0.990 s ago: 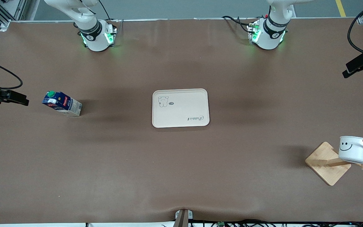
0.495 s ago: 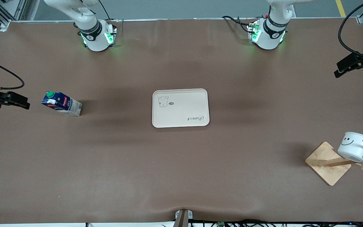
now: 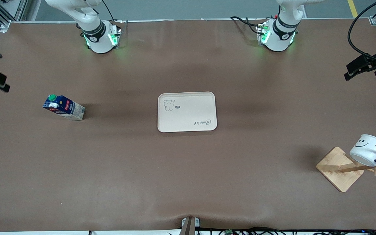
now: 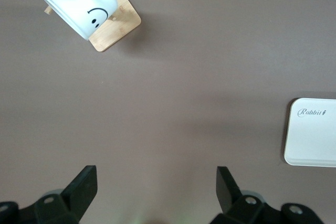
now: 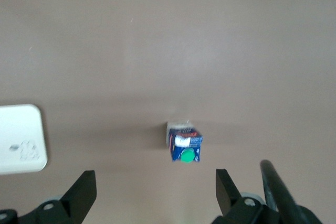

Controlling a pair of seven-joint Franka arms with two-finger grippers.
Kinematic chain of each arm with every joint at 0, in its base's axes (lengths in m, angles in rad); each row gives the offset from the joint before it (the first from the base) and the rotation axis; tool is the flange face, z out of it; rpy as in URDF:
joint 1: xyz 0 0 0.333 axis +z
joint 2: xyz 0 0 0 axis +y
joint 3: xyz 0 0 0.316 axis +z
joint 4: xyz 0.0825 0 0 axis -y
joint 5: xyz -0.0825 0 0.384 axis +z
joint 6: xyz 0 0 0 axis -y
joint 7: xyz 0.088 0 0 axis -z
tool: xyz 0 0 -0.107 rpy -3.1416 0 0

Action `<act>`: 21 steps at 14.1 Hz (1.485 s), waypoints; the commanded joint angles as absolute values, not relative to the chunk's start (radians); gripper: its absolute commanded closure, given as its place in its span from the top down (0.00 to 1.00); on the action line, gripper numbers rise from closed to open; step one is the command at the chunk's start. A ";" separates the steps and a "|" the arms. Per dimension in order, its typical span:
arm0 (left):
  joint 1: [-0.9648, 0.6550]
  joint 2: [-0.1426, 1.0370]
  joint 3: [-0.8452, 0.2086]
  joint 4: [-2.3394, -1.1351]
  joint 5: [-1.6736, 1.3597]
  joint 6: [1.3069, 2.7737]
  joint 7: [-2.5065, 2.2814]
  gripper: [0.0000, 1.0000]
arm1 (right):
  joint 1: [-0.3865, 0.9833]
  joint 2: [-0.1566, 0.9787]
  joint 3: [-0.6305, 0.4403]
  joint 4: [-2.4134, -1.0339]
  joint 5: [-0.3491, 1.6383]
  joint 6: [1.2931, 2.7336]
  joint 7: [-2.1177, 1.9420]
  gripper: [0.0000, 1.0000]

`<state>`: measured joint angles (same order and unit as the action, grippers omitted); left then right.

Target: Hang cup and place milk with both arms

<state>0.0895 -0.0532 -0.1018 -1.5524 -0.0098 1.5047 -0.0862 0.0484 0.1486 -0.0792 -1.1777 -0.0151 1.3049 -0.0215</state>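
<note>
White cup [image 3: 367, 149] hangs tilted on a wooden rack [image 3: 340, 168] at the left arm's end of the desk [image 3: 188, 169]. Milk [image 3: 63, 107] stands toward the right arm's end, well apart from the tray [image 3: 187, 111]. Left tool [image 4: 156, 187] and right tool [image 5: 156, 190] are both up high, spread wide, holding nothing.

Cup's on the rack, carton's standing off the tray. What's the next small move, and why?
Probably bring the right pincer, open and empty, up and away from the milk. The cup already hangs by its handle on the wooden rack, while the milk stands on the table toward the right arm's end, apart from the bare tray. The left pincer, open, can wait.
</note>
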 commanded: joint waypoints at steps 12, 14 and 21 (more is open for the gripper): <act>0.094 -0.041 -0.103 -1.509 0.017 1.500 -0.086 1.00 | -0.038 -0.071 -0.089 -1.436 0.011 1.313 -0.250 1.00; 0.094 -0.041 -0.103 -1.509 0.017 1.500 -0.086 1.00 | -0.040 -0.069 -0.089 -1.436 0.011 1.312 -0.249 1.00; 0.091 -0.041 -0.104 -1.509 0.017 1.500 -0.089 1.00 | -0.043 -0.066 -0.089 -1.433 0.028 1.310 -0.249 1.00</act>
<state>0.0922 -0.0510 -0.1002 -1.5319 -0.0037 1.5059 -0.0862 -0.0300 -0.0513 -0.0956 -1.4157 0.0092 1.3034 -0.2385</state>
